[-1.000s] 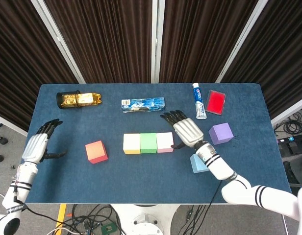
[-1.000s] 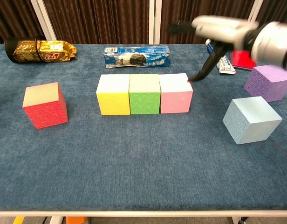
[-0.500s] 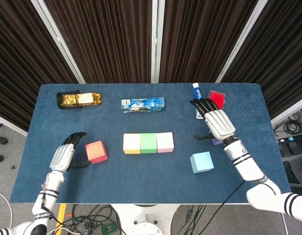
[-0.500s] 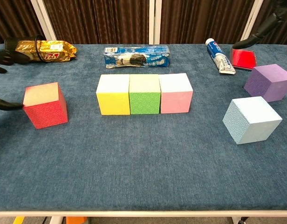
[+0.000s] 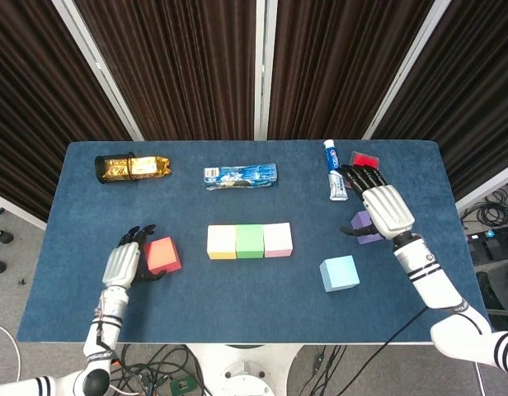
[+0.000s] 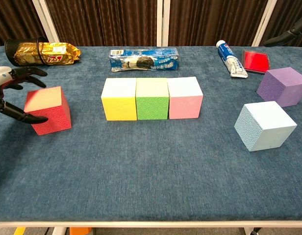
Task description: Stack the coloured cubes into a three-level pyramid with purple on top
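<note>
Plainly, left to right:
Left hand [image 5: 122,263]: fingers spread around the red cube [image 5: 162,255], thumb at its near face, apparently not yet clamped; poised to lift it.
Base row: yellow cube [image 5: 222,242], green cube [image 5: 249,241], pink cube [image 5: 277,239] touching in line, likely level one.
Light blue cube [image 5: 339,273]: apart, unused.
Right hand [image 5: 384,211]: fingers apart above the purple cube [image 5: 366,228]; contact unclear.

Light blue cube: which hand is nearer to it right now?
Right. The right hand hovers over the purple cube, just behind the light blue cube. The left hand is across the table beside the red cube.
</note>
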You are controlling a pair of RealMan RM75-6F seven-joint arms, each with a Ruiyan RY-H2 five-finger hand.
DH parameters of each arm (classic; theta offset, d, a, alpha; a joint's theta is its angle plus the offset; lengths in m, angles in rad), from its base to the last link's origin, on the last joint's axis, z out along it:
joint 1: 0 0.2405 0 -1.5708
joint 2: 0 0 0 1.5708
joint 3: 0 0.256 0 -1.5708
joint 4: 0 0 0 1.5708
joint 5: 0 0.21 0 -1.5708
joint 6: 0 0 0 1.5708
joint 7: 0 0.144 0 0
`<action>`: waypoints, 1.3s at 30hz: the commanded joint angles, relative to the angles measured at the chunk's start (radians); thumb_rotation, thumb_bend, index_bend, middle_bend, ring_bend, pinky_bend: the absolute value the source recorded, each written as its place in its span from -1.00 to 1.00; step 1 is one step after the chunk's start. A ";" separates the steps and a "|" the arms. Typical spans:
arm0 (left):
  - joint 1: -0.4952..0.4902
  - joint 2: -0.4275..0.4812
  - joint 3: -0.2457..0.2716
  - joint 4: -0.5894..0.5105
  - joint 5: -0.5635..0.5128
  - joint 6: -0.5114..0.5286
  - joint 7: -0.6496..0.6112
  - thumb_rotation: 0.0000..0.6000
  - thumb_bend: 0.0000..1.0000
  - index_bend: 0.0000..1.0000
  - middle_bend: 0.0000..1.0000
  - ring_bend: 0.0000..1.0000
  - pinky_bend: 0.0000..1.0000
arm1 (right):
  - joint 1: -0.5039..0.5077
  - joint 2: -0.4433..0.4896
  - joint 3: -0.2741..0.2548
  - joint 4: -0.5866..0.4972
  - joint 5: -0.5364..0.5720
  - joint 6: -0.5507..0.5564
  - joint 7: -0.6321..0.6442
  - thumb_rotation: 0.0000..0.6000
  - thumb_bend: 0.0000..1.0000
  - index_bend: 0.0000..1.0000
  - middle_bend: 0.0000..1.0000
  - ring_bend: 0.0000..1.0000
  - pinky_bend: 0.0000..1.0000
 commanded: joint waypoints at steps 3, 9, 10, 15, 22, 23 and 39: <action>0.006 -0.001 0.007 0.005 0.008 0.010 0.006 1.00 -0.72 -0.78 -0.55 -1.00 -0.80 | 0.003 -0.014 -0.003 0.013 -0.004 -0.006 0.004 1.00 -1.00 -1.00 -0.91 -1.00 -1.00; 0.012 -0.013 0.000 0.016 0.044 0.034 -0.014 1.00 -0.58 -0.72 -0.18 -0.91 -0.74 | 0.005 -0.023 -0.003 0.016 -0.003 -0.011 -0.004 1.00 -1.00 -1.00 -0.91 -1.00 -1.00; 0.012 -0.014 -0.001 0.016 0.052 0.036 -0.020 1.00 -0.56 -0.71 -0.14 -0.89 -0.73 | 0.005 -0.022 -0.004 0.015 -0.003 -0.013 -0.006 1.00 -1.00 -1.00 -0.91 -1.00 -1.00; 0.006 -0.009 -0.010 0.009 0.087 0.037 -0.037 1.00 -0.48 -0.68 -0.07 -0.84 -0.73 | 0.002 -0.003 -0.033 -0.012 -0.020 -0.042 -0.016 1.00 -1.00 -1.00 -0.88 -1.00 -1.00; 0.000 0.042 -0.030 0.007 0.108 0.021 -0.059 1.00 -0.45 -0.68 -0.04 -0.82 -0.73 | -0.004 0.113 -0.088 -0.131 -0.086 -0.096 0.000 1.00 -1.00 -1.00 -0.63 -1.00 -1.00; -0.003 0.062 -0.037 0.004 0.106 0.010 -0.068 1.00 -0.45 -0.68 -0.04 -0.82 -0.73 | -0.007 0.138 -0.100 -0.153 -0.094 -0.106 -0.015 1.00 -1.00 -1.00 -0.61 -1.00 -1.00; -0.014 0.125 -0.067 0.045 0.103 -0.004 -0.102 1.00 -0.45 -0.69 -0.03 -0.82 -0.73 | -0.065 0.129 -0.207 -0.183 -0.145 -0.122 -0.270 1.00 -1.00 -1.00 -0.67 -1.00 -1.00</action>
